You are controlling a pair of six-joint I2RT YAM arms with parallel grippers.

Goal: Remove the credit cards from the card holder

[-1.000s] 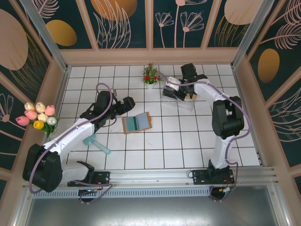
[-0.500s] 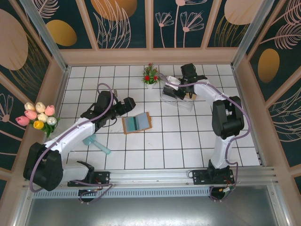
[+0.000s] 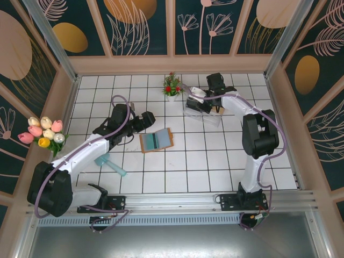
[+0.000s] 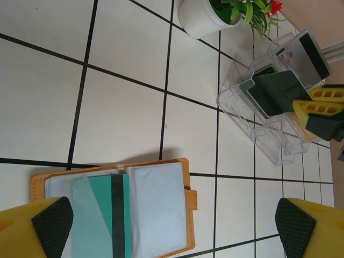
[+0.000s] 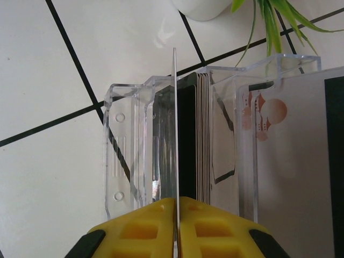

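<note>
The light is bright and even, from above. Soft, short shadows lie on the white tiles [image 3: 188,161], and a thin one along the card holder [image 4: 153,209]. The clear tray [image 5: 126,161] gives small glare spots. All 3 views are sharp.

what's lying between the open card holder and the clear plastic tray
Nothing: the stretch from the card holder to the clear plastic tray is bare white tile with dark grout lines, as the left wrist view shows.

This is a robot test cell, dressed as a small room: a white-tiled desk [image 3: 215,161], wall panels [image 3: 142,24] painted with leaves, an aluminium rail [image 3: 177,201] carrying the left arm [image 3: 80,154] and the right arm [image 3: 257,134], and a bunch of tulips [image 3: 44,131].
</note>
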